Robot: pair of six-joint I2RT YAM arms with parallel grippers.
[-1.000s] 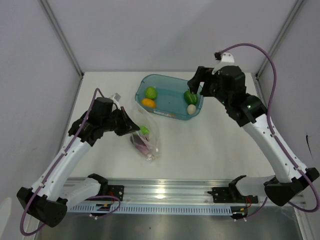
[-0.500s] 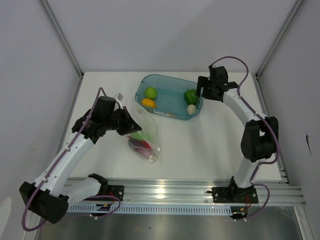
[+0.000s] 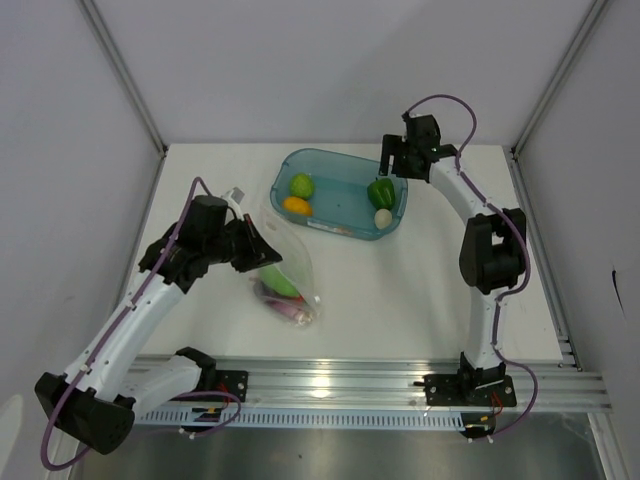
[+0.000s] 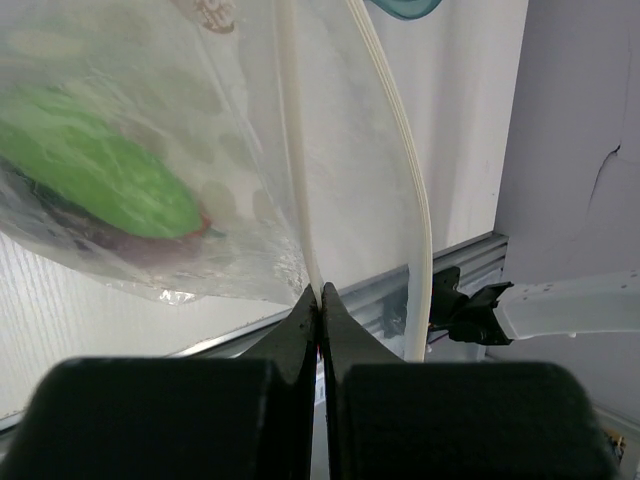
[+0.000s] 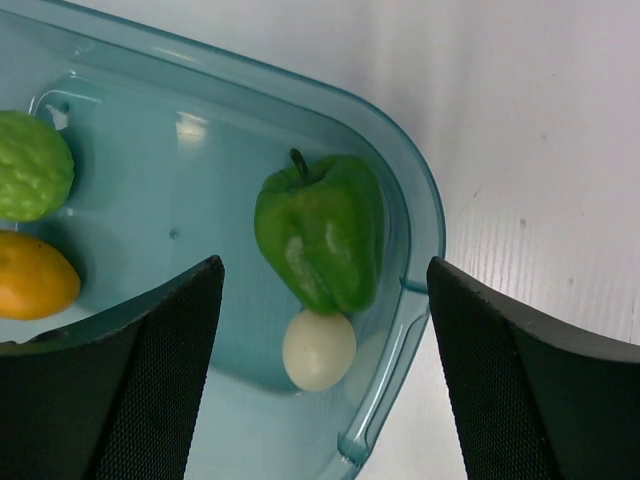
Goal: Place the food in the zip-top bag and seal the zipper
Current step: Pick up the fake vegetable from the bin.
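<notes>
Bag: clear crinkly plastic zip-top bag is resting on the white surface, left of the translucent teal tray.
Left claw: is pinching the bag's zipper strip.
Right claw: is hovering, spread apart, over the green plastic pepper and white egg.

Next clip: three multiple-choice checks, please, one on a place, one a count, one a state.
1. Where is the white egg? A) in the teal tray B) in the zip-top bag C) on the table
2. How many food pieces lie in the tray? A) two B) four C) six
3. The left gripper is: A) wide open B) shut on nothing C) shut on the bag's edge
Answers: 1 A, it lies beside the green pepper in the tray; 2 B, pepper, egg, light green vegetable, yellow-orange piece; 3 C, it pinches the bag's edge.
</notes>
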